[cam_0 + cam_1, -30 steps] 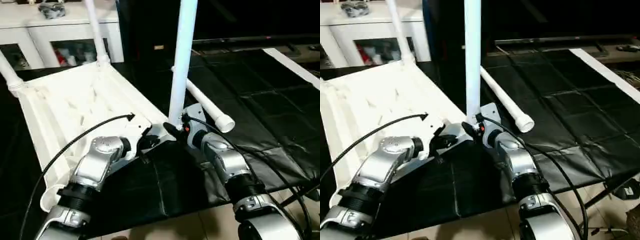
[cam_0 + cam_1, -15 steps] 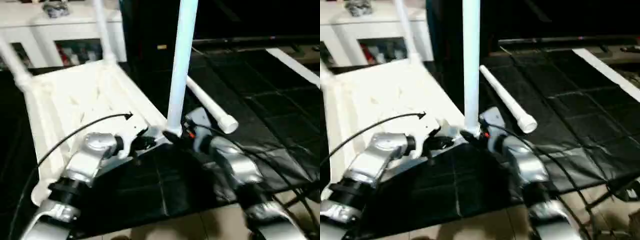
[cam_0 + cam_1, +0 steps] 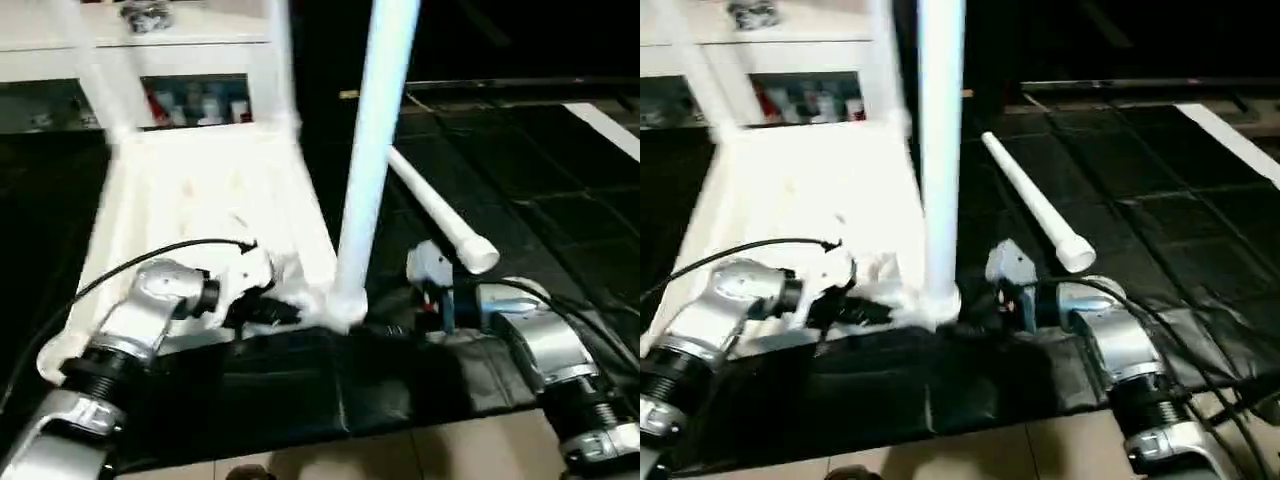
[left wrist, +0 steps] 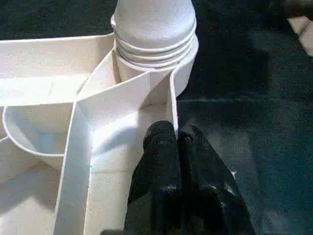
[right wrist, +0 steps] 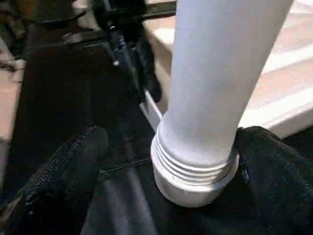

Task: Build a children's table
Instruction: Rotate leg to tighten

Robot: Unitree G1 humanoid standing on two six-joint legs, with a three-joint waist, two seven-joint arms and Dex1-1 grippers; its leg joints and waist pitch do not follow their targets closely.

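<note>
Nearest the camera, the left gripper (image 4: 178,147) is closed, its fingertips pinched on a thin rib wall of the upturned table top (image 3: 190,190), which lies ribs-up on a black mat (image 3: 560,200). Just beside it, the right gripper (image 5: 166,147) stands wide open, one finger on either side of an upright leg (image 3: 375,150) and holding nothing. That leg sits in the near corner socket (image 4: 154,58), its threaded collar visible. Step in hand, as judged: seating the third leg; two more legs already rise from the far corners. The next move likely calls for fetching the loose leg (image 3: 440,215), lying on the mat beyond the right gripper, for the remaining corner. Farthest, a white cabinet (image 3: 170,60). No legible writing or brand appears.
</note>
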